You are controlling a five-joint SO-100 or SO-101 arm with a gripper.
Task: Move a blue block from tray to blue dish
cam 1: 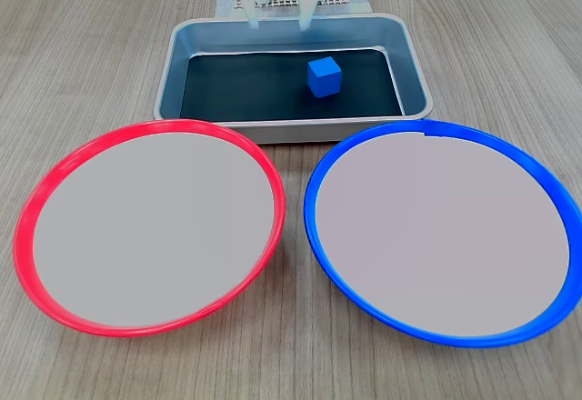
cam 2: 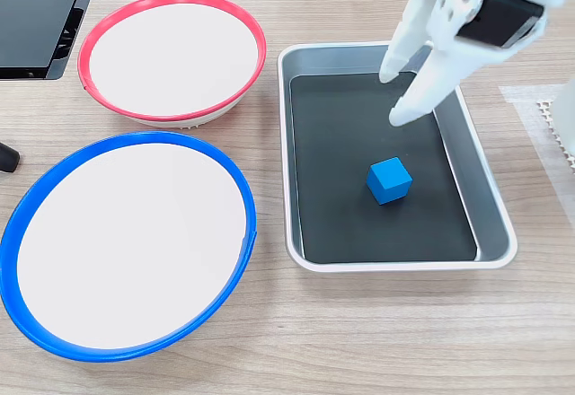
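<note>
On the tray's point(cam 2: 492, 233) dark bottom sits the blue block point(cam 2: 389, 180), probably light and rigid (flat opposite faces suit pinching); above the tray, the gripper point(cam 2: 390, 97) hangs, fingers apart, empty.

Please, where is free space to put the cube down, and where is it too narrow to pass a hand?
Both the blue dish and the red dish are bare inside. In the tray, the dark bottom is free around the blue block, but the open tool hangs over its far part. Crowded: the gaps between dishes and tray.
</note>
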